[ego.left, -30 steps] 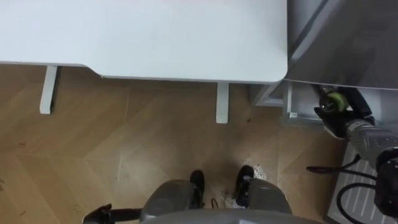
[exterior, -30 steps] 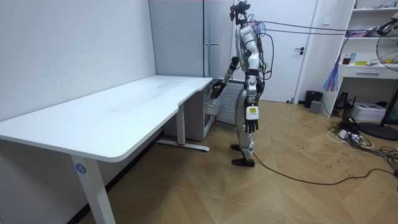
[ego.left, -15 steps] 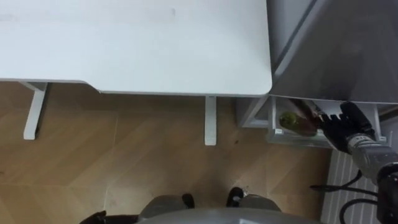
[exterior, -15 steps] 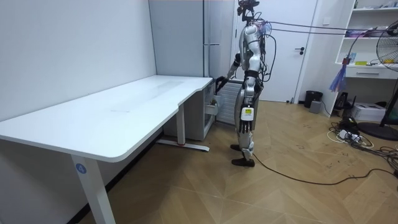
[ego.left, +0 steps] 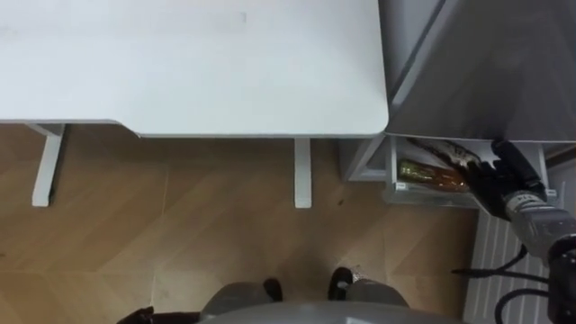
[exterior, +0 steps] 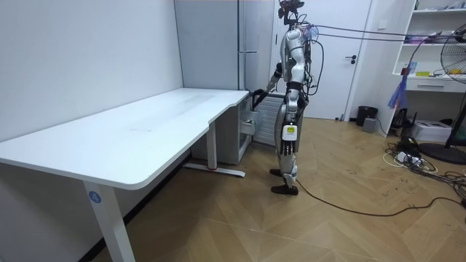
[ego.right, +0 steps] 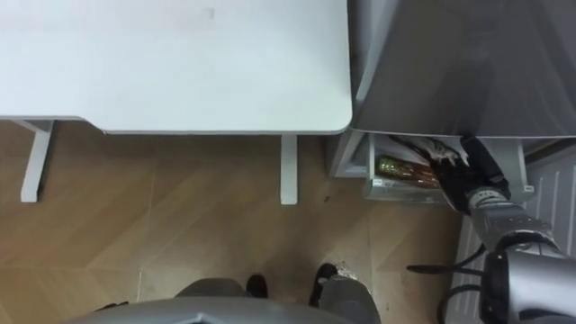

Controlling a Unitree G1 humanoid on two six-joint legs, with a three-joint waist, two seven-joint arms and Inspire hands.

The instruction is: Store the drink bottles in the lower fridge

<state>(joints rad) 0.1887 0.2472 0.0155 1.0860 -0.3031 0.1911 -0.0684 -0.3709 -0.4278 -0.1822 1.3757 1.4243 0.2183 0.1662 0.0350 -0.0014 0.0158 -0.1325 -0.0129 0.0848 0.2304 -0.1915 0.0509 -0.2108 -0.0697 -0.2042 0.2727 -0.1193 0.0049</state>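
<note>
Drink (ego.left: 430, 176), an amber bottle, lay on its side in the open lower fridge drawer (ego.left: 405, 194), at right of frame, just below the table (ego.left: 198, 63) corner. Right robot hand (ego.left: 500, 180) was extended into the drawer just beside the bottle, fingers loosely spread and gripping nothing. Left robot hand (exterior: 287, 140) hung at the side; state unreadable. Judgement: the bottle is rigid and smooth, likely slippery, fairly heavy if full, and prone to roll. Best taken round its mid-body.

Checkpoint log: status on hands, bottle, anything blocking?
Right hand at open fridge drawer, beside bottle. Bottle lies in drawer. Left hand hangs idle. Nothing blocking.
</note>
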